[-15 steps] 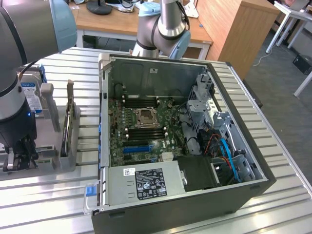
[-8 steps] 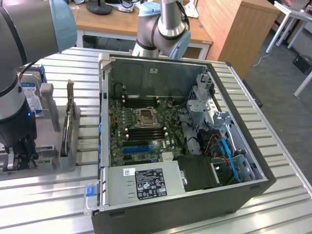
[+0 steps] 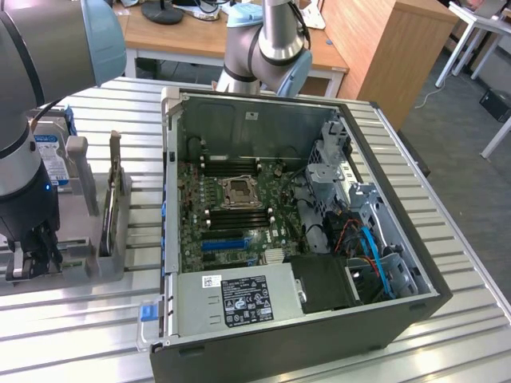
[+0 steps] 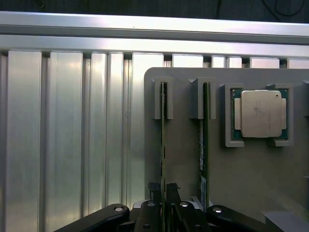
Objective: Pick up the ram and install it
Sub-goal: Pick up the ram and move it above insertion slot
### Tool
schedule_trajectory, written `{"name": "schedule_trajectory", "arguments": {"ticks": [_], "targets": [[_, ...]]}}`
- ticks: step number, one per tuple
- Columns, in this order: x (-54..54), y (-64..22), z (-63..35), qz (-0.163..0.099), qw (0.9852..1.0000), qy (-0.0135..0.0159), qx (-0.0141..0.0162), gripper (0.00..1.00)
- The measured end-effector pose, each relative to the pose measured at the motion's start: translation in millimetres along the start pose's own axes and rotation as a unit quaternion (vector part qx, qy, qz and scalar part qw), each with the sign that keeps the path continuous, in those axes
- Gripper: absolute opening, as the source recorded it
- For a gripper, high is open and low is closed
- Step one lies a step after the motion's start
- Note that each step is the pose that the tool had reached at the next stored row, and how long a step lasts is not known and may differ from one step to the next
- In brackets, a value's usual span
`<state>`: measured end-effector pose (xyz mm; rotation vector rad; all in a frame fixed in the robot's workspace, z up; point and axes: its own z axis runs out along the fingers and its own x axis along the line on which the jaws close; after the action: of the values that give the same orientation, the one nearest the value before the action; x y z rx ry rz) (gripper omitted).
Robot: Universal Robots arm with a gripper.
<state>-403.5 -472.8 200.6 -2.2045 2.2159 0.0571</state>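
My fingers [image 4: 155, 195] straddle the ram [image 4: 164, 140], a green stick standing on edge in the grey holder [image 4: 251, 169] on the table [image 4: 63, 135]. I cannot tell whether they clamp it. A square, centred grip should lift it cleanly. Beyond stand a second stick [image 4: 204, 140] and a processor [image 4: 260, 113].

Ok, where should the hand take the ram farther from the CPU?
Likely by its upper long edge, pinching the flat faces, coming straight down. The ram stands on edge in the holder, its far end in a slot, another ram close beside, so only the top is free.
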Motion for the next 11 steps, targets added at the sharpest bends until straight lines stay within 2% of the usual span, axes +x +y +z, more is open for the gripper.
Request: {"name": "schedule_trajectory", "arguments": {"ticks": [11], "targets": [[-0.2,0.0,0.0,0.000,1.0000,0.0000,0.0000,0.19]]}}
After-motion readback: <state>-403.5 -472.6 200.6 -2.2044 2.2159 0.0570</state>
